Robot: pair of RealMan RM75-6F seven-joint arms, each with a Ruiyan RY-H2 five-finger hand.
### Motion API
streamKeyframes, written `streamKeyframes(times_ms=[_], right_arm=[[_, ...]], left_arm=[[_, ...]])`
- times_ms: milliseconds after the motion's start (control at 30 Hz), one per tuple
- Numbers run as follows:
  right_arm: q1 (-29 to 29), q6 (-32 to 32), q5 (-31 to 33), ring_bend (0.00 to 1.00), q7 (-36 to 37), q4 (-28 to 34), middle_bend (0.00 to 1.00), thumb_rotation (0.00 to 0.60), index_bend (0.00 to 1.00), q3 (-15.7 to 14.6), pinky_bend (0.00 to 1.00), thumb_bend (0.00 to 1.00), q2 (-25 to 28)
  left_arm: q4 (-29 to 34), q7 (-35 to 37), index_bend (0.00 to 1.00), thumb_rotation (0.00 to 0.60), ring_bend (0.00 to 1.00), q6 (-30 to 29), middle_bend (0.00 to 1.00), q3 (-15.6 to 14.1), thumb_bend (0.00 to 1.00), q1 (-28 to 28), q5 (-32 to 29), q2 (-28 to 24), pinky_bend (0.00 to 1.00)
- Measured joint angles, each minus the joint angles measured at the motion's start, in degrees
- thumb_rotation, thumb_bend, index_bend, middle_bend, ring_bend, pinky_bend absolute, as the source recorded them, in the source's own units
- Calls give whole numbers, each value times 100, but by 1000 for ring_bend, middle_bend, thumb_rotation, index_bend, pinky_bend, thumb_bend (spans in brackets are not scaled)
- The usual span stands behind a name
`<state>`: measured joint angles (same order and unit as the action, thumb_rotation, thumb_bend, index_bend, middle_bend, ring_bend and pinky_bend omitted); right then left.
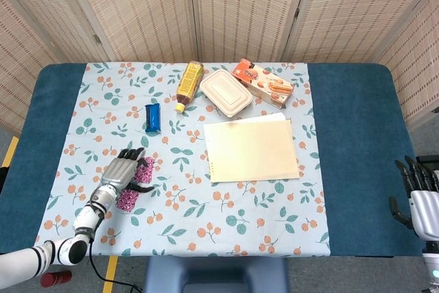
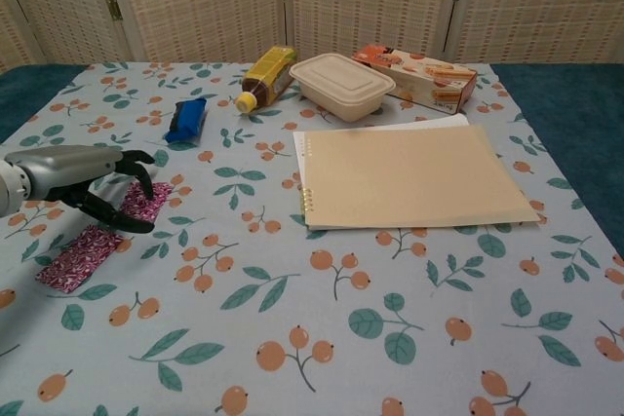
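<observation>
Here, my left hand [image 2: 93, 182] arches, fingers spread, over the purple wrapper [image 2: 97, 236] beneath it, holding nothing. A blue packet [image 2: 186, 119] lies just beyond; further right sit the notebook [image 2: 414, 174] and closed lunch box [image 2: 342, 85]. My right hand [image 1: 420, 197] hangs open, off the table's edge.

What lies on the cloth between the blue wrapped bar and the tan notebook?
Nothing lies there: between the blue wrapped bar and the tan notebook only bare floral tablecloth shows, in both the head and chest views.

Blue bar [image 1: 153, 117], bottle [image 1: 189, 79], lidded container [image 1: 225, 92], snack box [image 1: 265, 82] — notebook [image 1: 251, 149] nearer.
</observation>
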<state>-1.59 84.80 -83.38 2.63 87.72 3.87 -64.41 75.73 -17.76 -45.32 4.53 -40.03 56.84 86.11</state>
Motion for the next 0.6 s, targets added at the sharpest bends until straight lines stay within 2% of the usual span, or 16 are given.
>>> streamKeyframes(times_ms=[367, 600], right_arm=[[14, 36, -5, 0, -43, 51, 0, 600, 0, 5, 0, 496, 17], [19, 29, -3, 0, -51, 52, 0, 600, 0, -1, 0, 497, 6]], left_arm=[[-37, -69, 326, 284, 0, -67, 4, -80, 157, 141, -238, -317, 0], [198, 57, 327, 286, 0, -291, 5, -45, 157, 239, -97, -458, 0]])
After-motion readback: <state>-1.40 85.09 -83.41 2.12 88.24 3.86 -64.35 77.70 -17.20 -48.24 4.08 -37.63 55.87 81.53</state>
